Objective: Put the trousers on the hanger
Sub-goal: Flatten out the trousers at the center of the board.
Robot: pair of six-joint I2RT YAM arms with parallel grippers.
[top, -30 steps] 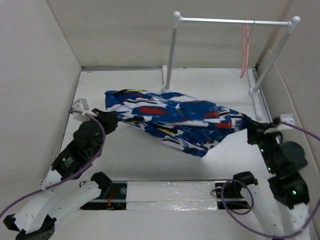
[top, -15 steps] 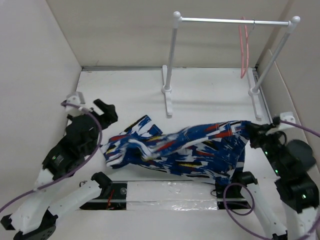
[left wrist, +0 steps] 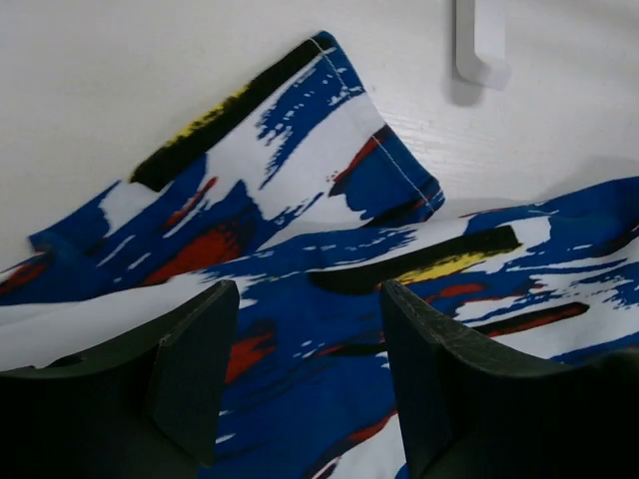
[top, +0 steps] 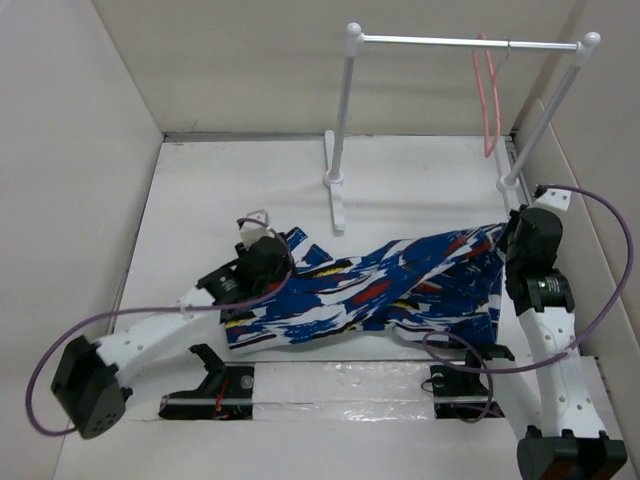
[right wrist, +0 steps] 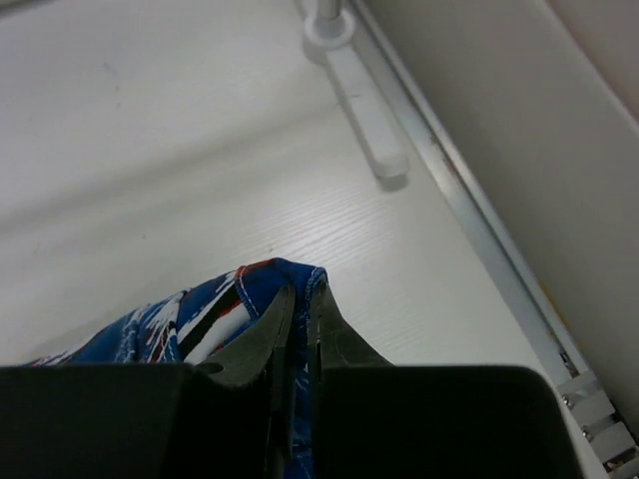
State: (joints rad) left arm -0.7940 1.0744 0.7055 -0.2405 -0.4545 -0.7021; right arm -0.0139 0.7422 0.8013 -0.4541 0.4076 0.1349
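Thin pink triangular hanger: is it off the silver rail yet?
No, the thin pink triangular hanger hangs from the silver metal rail.

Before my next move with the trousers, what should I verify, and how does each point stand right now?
1. Right tool shut on the trousers: ok, a fold of fabric is pinched between its fingers.
2. Left tool gripping the trousers: not ok, its jaws stand open over the fabric.
3. Trousers spread flat: not ok, they lie bunched on the table.
4. Hanger ready: ok, it hangs bare at the right end of the rack rail.
5. Which end lies under the left tool, waist or cuff: cannot tell.
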